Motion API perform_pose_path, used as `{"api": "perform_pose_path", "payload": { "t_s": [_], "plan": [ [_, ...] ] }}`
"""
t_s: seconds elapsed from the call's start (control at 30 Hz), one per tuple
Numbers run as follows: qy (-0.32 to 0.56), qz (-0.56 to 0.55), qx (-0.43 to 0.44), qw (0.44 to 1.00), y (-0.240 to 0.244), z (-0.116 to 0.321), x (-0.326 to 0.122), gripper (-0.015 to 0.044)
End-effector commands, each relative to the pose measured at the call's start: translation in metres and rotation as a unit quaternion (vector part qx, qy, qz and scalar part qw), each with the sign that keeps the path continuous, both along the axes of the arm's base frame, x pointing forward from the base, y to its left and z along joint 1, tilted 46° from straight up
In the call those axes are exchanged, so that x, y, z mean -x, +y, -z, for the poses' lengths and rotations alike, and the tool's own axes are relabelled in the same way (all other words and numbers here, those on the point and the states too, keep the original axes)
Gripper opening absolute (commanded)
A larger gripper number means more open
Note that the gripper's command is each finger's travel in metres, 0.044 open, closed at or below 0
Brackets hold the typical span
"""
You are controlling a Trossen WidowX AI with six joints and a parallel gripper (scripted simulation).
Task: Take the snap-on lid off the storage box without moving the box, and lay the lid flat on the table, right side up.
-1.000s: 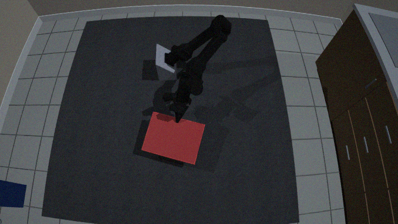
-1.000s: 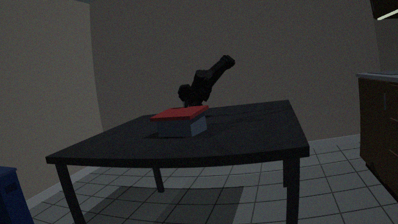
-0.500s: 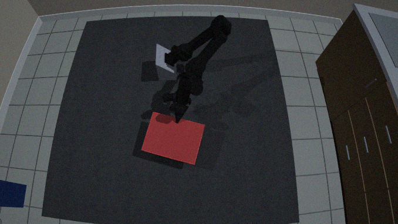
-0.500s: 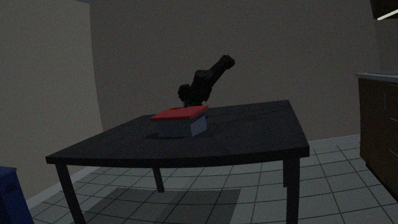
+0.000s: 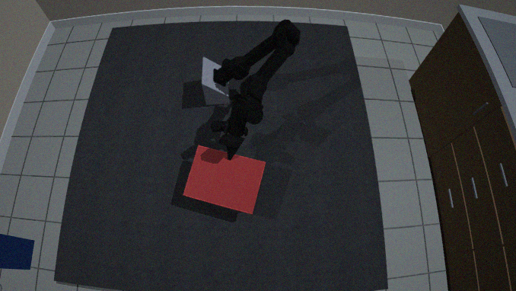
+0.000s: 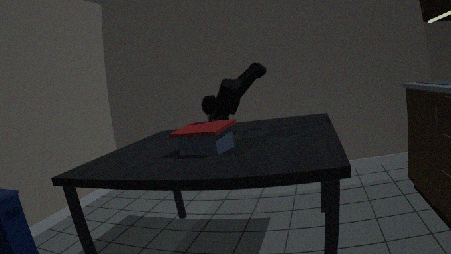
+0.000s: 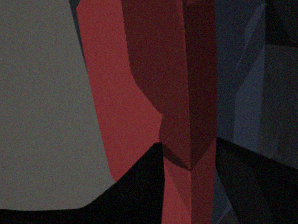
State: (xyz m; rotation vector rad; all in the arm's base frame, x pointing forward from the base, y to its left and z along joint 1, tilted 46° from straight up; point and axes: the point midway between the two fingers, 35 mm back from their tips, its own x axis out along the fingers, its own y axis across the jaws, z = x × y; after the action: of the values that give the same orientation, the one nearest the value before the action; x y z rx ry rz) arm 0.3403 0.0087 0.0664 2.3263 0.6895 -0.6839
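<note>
Kitchen-like room: brown cabinets (image 5: 449,126) (image 6: 426,133) with bar handles, pale countertop (image 5: 472,42) (image 6: 429,87), tiled floor (image 5: 403,206) (image 6: 362,206).
</note>
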Motion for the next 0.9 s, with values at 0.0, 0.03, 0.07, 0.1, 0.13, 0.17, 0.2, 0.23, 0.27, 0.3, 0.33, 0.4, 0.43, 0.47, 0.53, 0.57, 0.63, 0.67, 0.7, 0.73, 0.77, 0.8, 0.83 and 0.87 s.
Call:
{"api": "perform_pose_path", "payload": {
  "t_s": [0.0, 0.03, 0.07, 0.1, 0.13, 0.17, 0.2, 0.23, 0.27, 0.3, 0.33, 0.4, 0.43, 0.47, 0.53, 0.57, 0.63, 0.67, 0.7, 0.73, 0.77, 0.8, 0.83, 0.87],
  "plan": [
    [-0.002, 0.002, 0.0, 1.0, -0.005, -0.005, 0.0, 0.0],
    [-0.002, 0.002, 0.0, 1.0, -0.006, -0.006, 0.0, 0.0],
    [-0.002, 0.002, 0.0, 1.0, -0.007, -0.007, 0.0, 0.0],
    [-0.002, 0.002, 0.0, 1.0, -0.008, -0.008, -0.001, 0.0],
    [-0.002, 0.002, 0.0, 1.0, -0.009, -0.009, -0.001, 0.0],
    [-0.002, 0.002, 0.001, 1.0, -0.01, -0.01, -0.001, 0.0],
    [-0.002, 0.002, 0.001, 1.0, -0.011, -0.011, -0.001, 0.0],
    [-0.002, 0.002, 0.001, 1.0, -0.012, -0.011, -0.001, 0.0],
    [-0.002, 0.002, 0.001, 1.0, -0.013, -0.012, -0.001, 0.0],
    [-0.002, 0.002, 0.001, 1.0, -0.014, -0.013, -0.001, 0.0],
    [-0.002, 0.002, 0.001, 1.0, -0.015, -0.014, -0.002, 0.0],
    [-0.002, 0.002, 0.001, 1.0, -0.017, -0.016, -0.002, 0.0],
    [-0.002, 0.002, 0.001, 1.0, -0.018, -0.017, -0.002, 0.0],
    [-0.002, 0.002, 0.001, 1.0, -0.019, -0.017, -0.003, 0.0],
    [-0.002, 0.002, 0.001, 1.0, -0.021, -0.019, -0.003, 0.0],
    [-0.002, 0.002, 0.001, 1.0, -0.022, -0.02, -0.004, 0.0],
    [-0.002, 0.002, 0.001, 1.0, -0.024, -0.022, -0.004, 0.0],
    [-0.002, 0.002, 0.001, 1.0, -0.025, -0.023, -0.005, 0.0],
    [-0.002, 0.002, 0.001, 1.0, -0.026, -0.023, -0.005, 0.0],
    [-0.002, 0.002, 0.001, 1.0, -0.027, -0.024, -0.006, 0.0],
    [-0.002, 0.002, 0.001, 1.0, -0.028, -0.025, -0.006, 0.0],
    [-0.002, 0.002, 0.001, 1.0, -0.029, -0.026, -0.007, 0.0],
    [-0.002, 0.002, 0.001, 1.0, -0.03, -0.027, -0.007, 0.0],
    [-0.002, 0.002, 0.001, 1.0, -0.031, -0.027, -0.008, 0.0]
  ]
}}
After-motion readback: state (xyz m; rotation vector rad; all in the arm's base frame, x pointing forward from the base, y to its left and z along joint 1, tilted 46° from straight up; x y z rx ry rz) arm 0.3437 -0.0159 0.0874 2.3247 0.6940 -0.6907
